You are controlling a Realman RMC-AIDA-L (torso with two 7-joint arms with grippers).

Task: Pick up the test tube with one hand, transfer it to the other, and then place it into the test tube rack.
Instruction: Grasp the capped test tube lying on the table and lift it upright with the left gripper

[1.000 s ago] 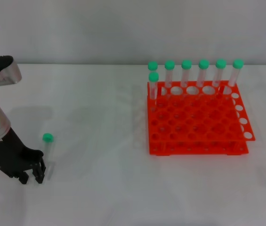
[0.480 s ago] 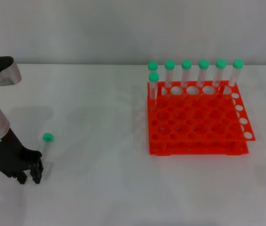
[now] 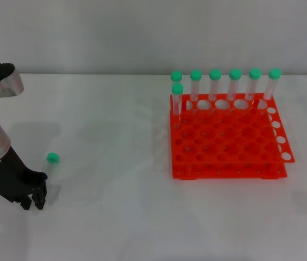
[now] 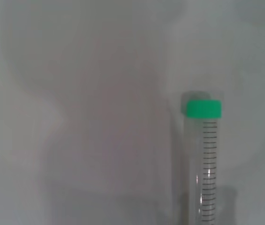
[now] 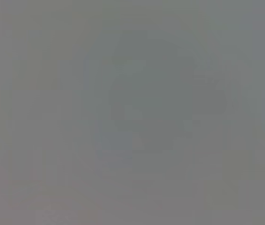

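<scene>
My left gripper (image 3: 33, 202) sits low over the white table (image 3: 110, 179) at my near left, its black fingers (image 3: 40, 202) pointing down and set narrowly apart with the test tube between them, as far as the head view lets me judge. Between those fingertips lies the test tube (image 3: 50, 168), flat on the table and held by my gripper, its green cap (image 3: 52, 158) at the end away from me. My left wrist view shows the same tube (image 4: 206, 173) lying on the bare surface, printed graduation marks (image 4: 209, 159) running down its clear body below the cap.

Well across the table, to my right and farther back, stands the orange-red test tube rack (image 3: 226, 141), its top plate a grid of round holes. Seven green-capped tubes (image 3: 235, 84) stand upright in it: six along the far row and one just in front at the left corner.

My right gripper appears in no view; its wrist view gives only a featureless grey.
</scene>
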